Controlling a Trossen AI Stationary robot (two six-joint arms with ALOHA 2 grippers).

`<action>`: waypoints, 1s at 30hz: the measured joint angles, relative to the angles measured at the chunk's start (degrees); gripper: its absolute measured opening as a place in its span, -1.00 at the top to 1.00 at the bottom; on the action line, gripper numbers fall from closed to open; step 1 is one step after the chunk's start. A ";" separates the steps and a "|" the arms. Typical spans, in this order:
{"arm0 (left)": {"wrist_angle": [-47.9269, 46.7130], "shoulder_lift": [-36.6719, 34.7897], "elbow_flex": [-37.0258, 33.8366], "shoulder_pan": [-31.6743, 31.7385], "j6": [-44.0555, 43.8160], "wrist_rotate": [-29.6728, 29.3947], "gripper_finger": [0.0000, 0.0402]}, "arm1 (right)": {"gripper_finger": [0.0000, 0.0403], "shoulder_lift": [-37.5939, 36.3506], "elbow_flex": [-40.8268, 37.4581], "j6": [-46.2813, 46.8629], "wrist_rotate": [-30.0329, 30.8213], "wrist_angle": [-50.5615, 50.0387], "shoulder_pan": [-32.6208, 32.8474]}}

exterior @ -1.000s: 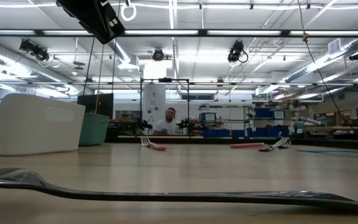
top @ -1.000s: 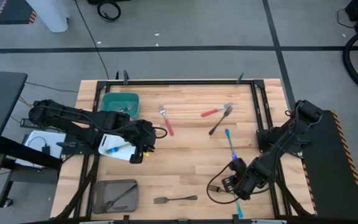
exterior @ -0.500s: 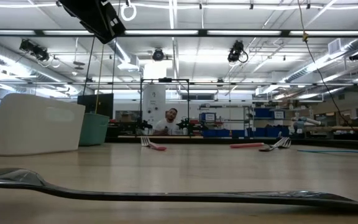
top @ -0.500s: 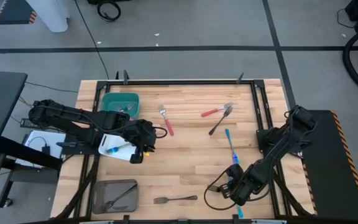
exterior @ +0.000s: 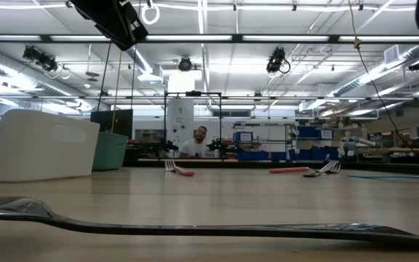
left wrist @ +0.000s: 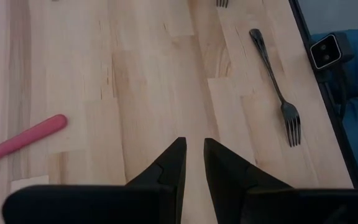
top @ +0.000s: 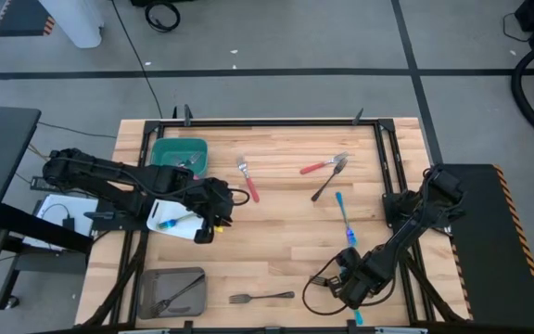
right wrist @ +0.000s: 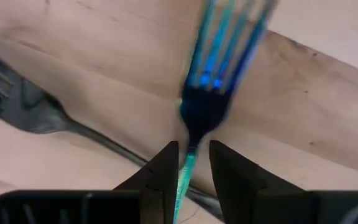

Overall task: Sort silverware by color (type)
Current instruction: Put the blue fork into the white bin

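Observation:
My right gripper (top: pixel 349 283) points down at the table's near right, open. Its fingers stand on either side of the neck of a blue fork (right wrist: pixel 219 68). That fork's handle end (top: pixel 357 317) shows past the gripper toward the near edge. It crosses over the handle of a grey fork (right wrist: pixel 23 109), which lies flat on the wood. My left gripper (top: pixel 213 215) hangs still beside the white bin (top: pixel 160 209), slightly open with nothing between its fingers (left wrist: pixel 194 146). A second blue fork (top: pixel 344 215) lies just beyond the right gripper. My right gripper has the blue fork's neck (right wrist: pixel 191 134) in the gap between its two fingers, coming from above. The gap is wider than the neck, and I cannot tell whether either finger touches it.
The green bin (top: pixel 160 144) is at the far left and the grey bin (top: pixel 146 278), holding a dark utensil, at the near left. Two red-handled forks (top: pixel 248 181) (top: pixel 321 167) and a dark one (top: pixel 327 181) lie mid-table. A grey fork (top: pixel 262 297) lies near the front edge.
My right gripper has come down toward the table and shifted a little toward the near left, over the blue fork. The fork's handle end has stayed where it was.

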 joint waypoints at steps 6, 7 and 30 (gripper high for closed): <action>0.58 0.00 0.00 0.00 0.13 0.00 0.67 | 0.50 1.52 0.26 -0.08 -0.08 -1.64 -0.46; 0.88 0.00 0.00 0.00 0.13 0.00 0.67 | 0.51 1.54 0.26 -0.12 0.16 -1.80 -0.64; 1.43 0.02 0.00 0.00 0.11 0.00 0.67 | 0.92 1.81 1.56 -7.68 5.33 -5.43 -1.51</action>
